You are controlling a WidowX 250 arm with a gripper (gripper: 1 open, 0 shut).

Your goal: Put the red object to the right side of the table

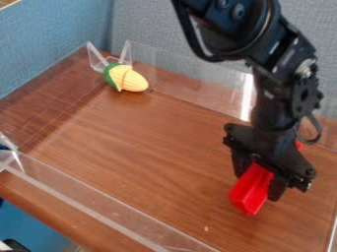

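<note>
Red object [253, 192], a bright bar-shaped block, sits at about the four o'clock corner of the worktop [118, 138], low over the glossy wood and well away from the clear acrylic wall [158, 236] along the near edge. Its upper end disappears between the black fingers of the tool [267, 175], which is clenched on it, so the block hangs directly beneath the tool, toward six o'clock from the fingers, with its long axis running nearly upright and leaning a little so the lower end points toward seven o'clock. Whether that lower end already touches the wood cannot be told from this view; it looks very close, with only a thin dark shadow under it. The single arm [243, 39] reaches down from twelve o'clock and stands almost straight over the block, so nothing else is in play for the grasp. Judging by where things lie, the block is already over the right part of the worktop, and what remains is probably to settle it down and let go; because it is held on end, it may well tip over onto its long side once freed. Far off at ten o'clock, by the back acrylic wall, lies a yellow-and-green corn toy [126, 78], well apart from the block.
</note>
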